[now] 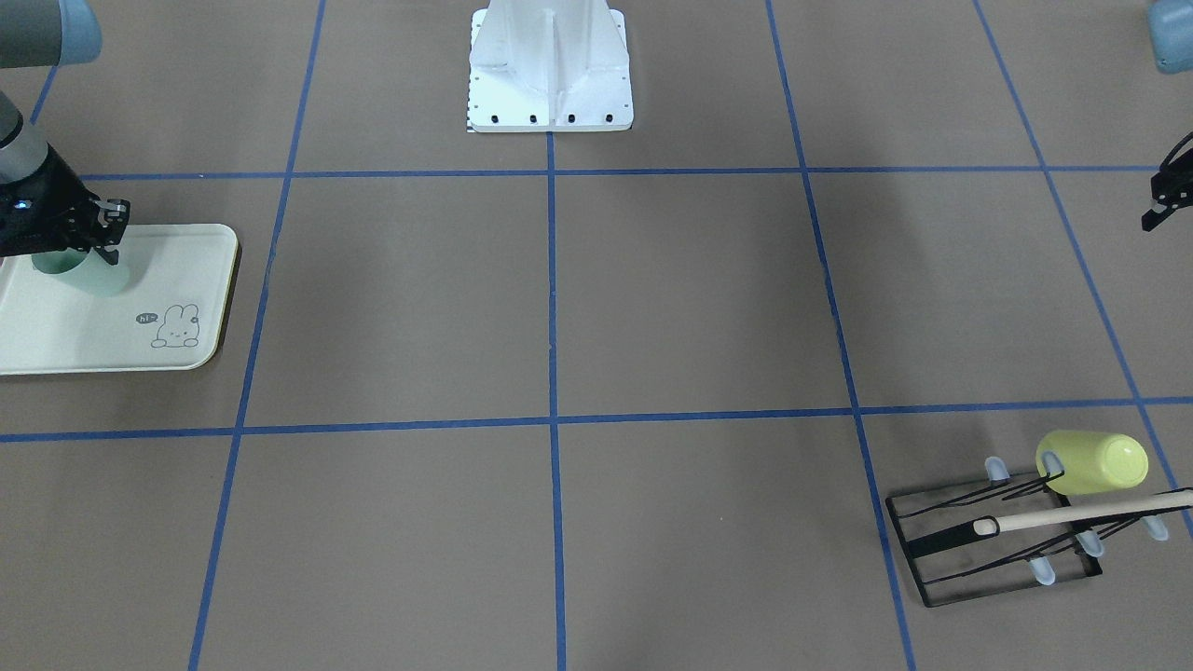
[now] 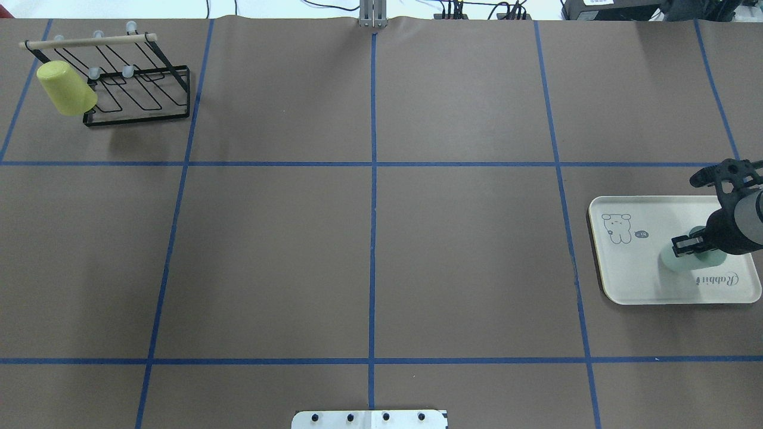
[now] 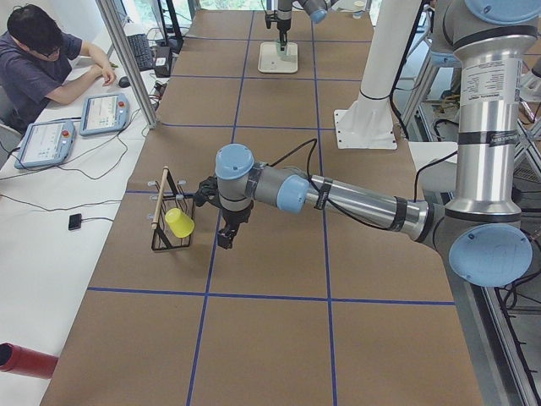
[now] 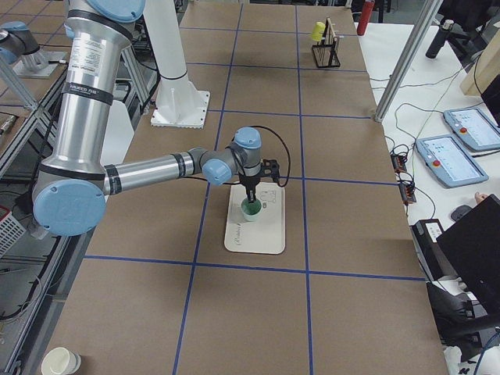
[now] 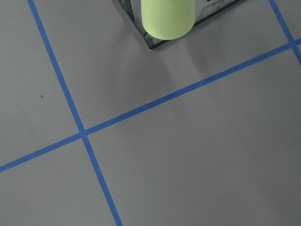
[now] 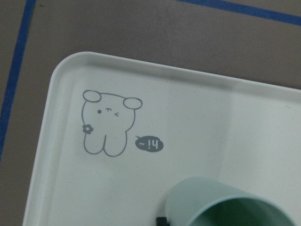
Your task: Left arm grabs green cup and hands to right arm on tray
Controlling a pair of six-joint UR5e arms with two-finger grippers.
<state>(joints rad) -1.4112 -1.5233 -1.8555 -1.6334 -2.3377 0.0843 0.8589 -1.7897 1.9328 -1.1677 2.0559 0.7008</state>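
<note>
The pale mint green cup (image 2: pixel 675 261) stands open end up on the cream tray (image 2: pixel 632 274) with the bunny drawing, at the table's right side. My right gripper (image 2: pixel 686 245) is over it and just opening at its rim wall; the right wrist view shows the cup's rim (image 6: pixel 221 202) and the tray (image 6: pixel 188 117) close below. In the front view the cup (image 1: pixel 98 275) shows under the right gripper (image 1: pixel 112 244). My left gripper (image 3: pixel 225 239) hangs high by the wire rack, far from the cup. Only its edge (image 1: pixel 1158 207) shows in the front view, but it is open.
A black wire rack (image 2: pixel 143 95) with a wooden bar stands at the far left, and a yellow-green cup (image 2: pixel 64 89) hangs on it, also in the left wrist view (image 5: pixel 168 16). The white robot base (image 1: pixel 550 75) is at the table's near edge. An operator (image 3: pixel 42 59) sits beside the table.
</note>
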